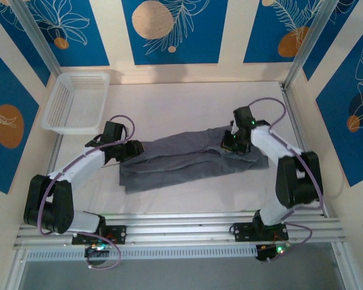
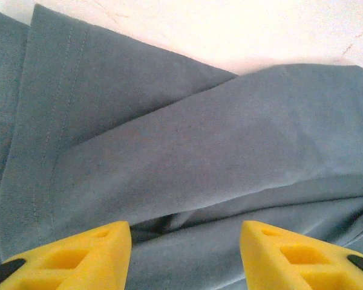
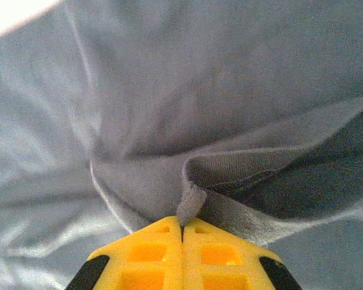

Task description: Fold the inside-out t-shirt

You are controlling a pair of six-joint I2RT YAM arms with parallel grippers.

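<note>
The slate-grey inside-out t-shirt (image 1: 187,160) lies as a long bunched band across the middle of the white table. At its left end my left gripper (image 1: 135,149) hovers open, its yellow fingertips (image 2: 94,254) spread apart over the folds of grey cloth (image 2: 187,151) with nothing between them. My right gripper (image 1: 230,143) is at the shirt's right end. Its yellow jaws are pressed together and pinch a small ridge of the shirt's edge (image 3: 190,205), with the cloth (image 3: 169,109) puckering up toward the tips of that gripper (image 3: 182,227).
A white mesh basket (image 1: 77,101) stands at the back left corner of the table. Bare white table (image 1: 187,103) lies behind the shirt. Metal rails (image 1: 187,223) run along the near edge, and patterned walls close in on both sides.
</note>
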